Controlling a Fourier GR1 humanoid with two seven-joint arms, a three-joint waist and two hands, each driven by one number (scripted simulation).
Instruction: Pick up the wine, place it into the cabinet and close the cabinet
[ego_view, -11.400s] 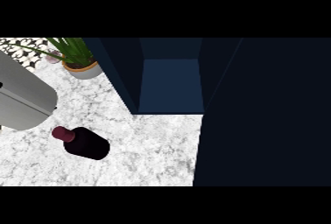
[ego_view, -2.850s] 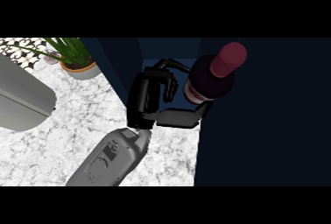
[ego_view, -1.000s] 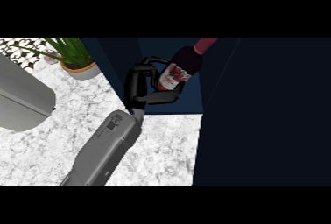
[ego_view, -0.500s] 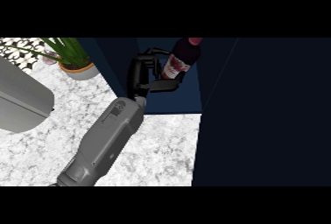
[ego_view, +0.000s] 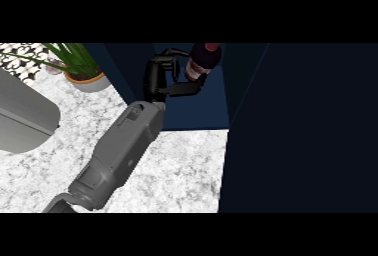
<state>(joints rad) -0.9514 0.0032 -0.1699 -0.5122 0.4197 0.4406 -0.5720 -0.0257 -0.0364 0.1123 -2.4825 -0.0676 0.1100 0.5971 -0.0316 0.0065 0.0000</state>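
The wine bottle (ego_view: 201, 64), dark with a maroon cap and a pale label, stands tilted inside the open dark-blue cabinet (ego_view: 198, 110) near the view's top. My left hand (ego_view: 156, 75) is shut on it from the left, with fingers curled over its far side and the thumb across its near side. The grey forearm runs down to the lower left over the marble counter (ego_view: 177, 170). The bottle's base is hidden, so I cannot tell whether it rests on the cabinet floor. My right hand is out of view.
The cabinet's open door (ego_view: 303, 130) fills the right side as a tall dark panel. A potted green plant (ego_view: 83, 72) stands at the back left. A grey appliance (ego_view: 22, 120) sits at the left edge.
My left hand has carried the bottle farther back into the cabinet, upward in the view. The forearm has stretched out after it.
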